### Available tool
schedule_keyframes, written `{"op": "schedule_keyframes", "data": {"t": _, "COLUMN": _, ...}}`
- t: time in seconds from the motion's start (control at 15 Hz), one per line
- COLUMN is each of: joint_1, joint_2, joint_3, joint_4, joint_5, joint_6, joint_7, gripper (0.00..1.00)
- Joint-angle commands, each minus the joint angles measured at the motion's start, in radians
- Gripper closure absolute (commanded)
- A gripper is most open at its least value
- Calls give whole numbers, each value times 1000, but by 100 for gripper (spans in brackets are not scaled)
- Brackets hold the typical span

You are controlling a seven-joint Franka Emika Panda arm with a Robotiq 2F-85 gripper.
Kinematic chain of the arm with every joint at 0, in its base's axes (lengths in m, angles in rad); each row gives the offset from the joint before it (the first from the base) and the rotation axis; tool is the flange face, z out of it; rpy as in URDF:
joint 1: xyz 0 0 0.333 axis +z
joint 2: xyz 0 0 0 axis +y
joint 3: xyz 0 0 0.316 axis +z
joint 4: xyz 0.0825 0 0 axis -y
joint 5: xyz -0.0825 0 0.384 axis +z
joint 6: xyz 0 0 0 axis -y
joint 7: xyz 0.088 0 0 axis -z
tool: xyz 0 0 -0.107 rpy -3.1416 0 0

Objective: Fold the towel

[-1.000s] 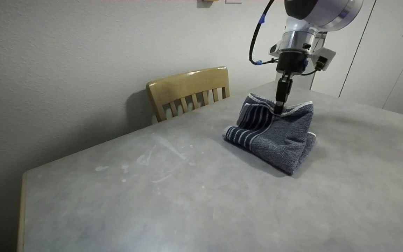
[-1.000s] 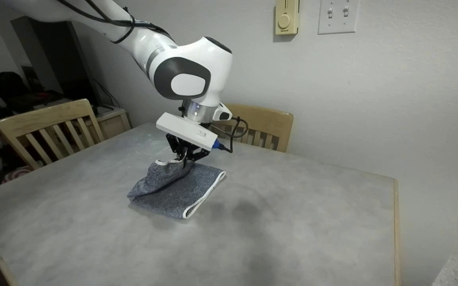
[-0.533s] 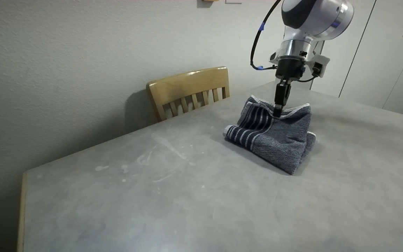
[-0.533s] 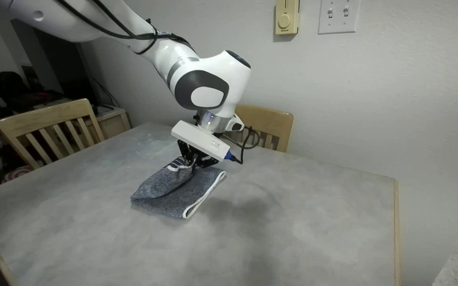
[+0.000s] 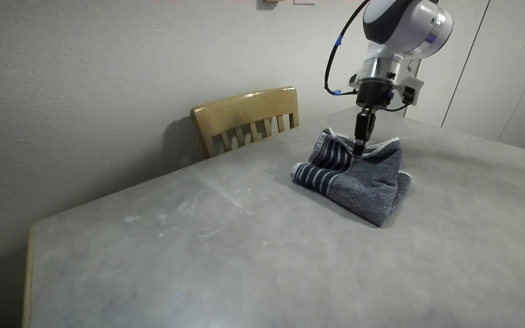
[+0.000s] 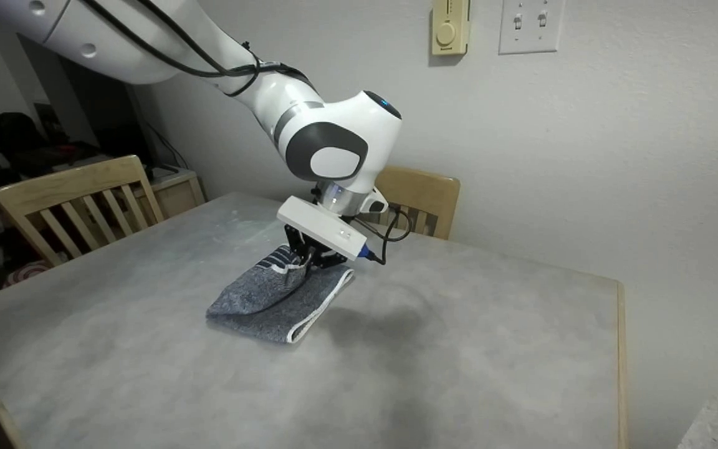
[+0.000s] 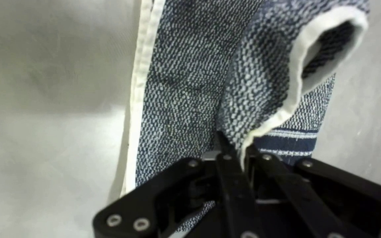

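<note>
One edge of the blue-grey terry towel (image 5: 367, 182) is lifted off the table (image 5: 189, 273), pinched between the fingers (image 7: 232, 178), which press close together at its white edging (image 7: 296, 69). The rest of the cloth lies on the table beneath, with the navy striped band (image 5: 315, 177) along one side, continuing up into the raised flap (image 6: 259, 290).

The step in hand looks to be a fold partway over: the flap stands as a loose tent above the lower layer (image 6: 290, 315), whose paired white edges (image 7: 137, 105) suggest that the towel is doubled already, so this is probably a second fold. How many layers the fingers have caught is hard to tell, since the tips are dark and blurred in the wrist view.

The next move calls for bringing the pinched edge across toward the paired white edges, lining it up with them and setting it down before the fingers part. Letting go too high would likely leave the flap bunched or slumping back short of the edge.
</note>
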Motion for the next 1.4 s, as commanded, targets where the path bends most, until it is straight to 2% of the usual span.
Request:
{"op": "schedule_keyframes", "data": {"t": 0.0, "joint_1": -9, "joint_2": 9, "joint_3": 9, "joint_4": 29, "joint_5": 2, "joint_6": -23, "joint_7": -1, "gripper": 98}}
{"op": "schedule_keyframes", "data": {"t": 0.4, "joint_1": -16, "joint_2": 7, "joint_3": 10, "joint_4": 34, "joint_5": 21, "joint_6": -15, "joint_7": 23, "gripper": 98}}
{"op": "schedule_keyframes", "data": {"t": 0.47, "joint_1": -17, "joint_2": 7, "joint_3": 10, "joint_4": 32, "joint_5": 21, "joint_6": -17, "joint_7": 32, "gripper": 66}}
{"op": "schedule_keyframes", "data": {"t": 0.6, "joint_1": -20, "joint_2": 5, "joint_3": 13, "joint_4": 24, "joint_5": 29, "joint_6": -9, "joint_7": 45, "gripper": 59}}
{"op": "schedule_keyframes", "data": {"t": 0.87, "joint_1": -18, "joint_2": -15, "joint_3": 16, "joint_4": -3, "joint_5": 44, "joint_6": 15, "joint_7": 60, "gripper": 30}}
{"op": "schedule_keyframes", "data": {"t": 1.13, "joint_1": 3, "joint_2": -99, "joint_3": 19, "joint_4": -97, "joint_5": 51, "joint_6": 109, "joint_7": 61, "gripper": 2}}
{"op": "schedule_keyframes", "data": {"t": 1.33, "joint_1": 27, "joint_2": -198, "joint_3": 30, "joint_4": -209, "joint_5": 53, "joint_6": 228, "joint_7": 83, "gripper": 0}}
